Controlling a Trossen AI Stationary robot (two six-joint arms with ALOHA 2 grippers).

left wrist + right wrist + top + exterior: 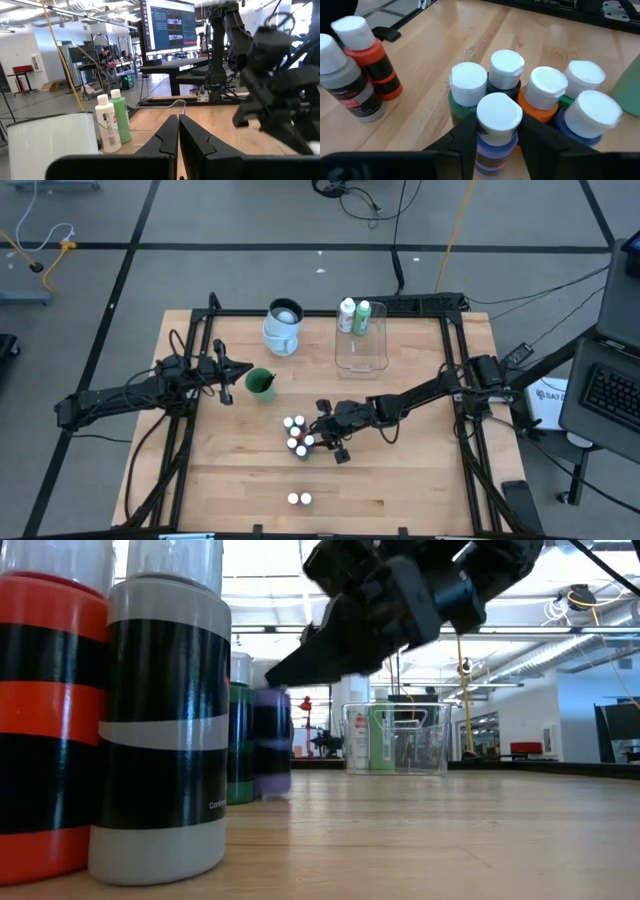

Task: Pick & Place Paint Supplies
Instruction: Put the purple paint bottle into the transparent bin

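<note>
Your right end effector [495, 137] pinches a small purple paint bottle [496, 131] in the bottle cluster [298, 435] mid-bench. Your left end effector [178, 135] is pressed together near the green cup [260, 383]. No label words can be read.

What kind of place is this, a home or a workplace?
Probably a robotics lab or workshop, not a home. Two robot arms work at a framed wooden table, a large monitor shows software beyond it, and cables run over a marked floor in an open hall with more desks.
</note>
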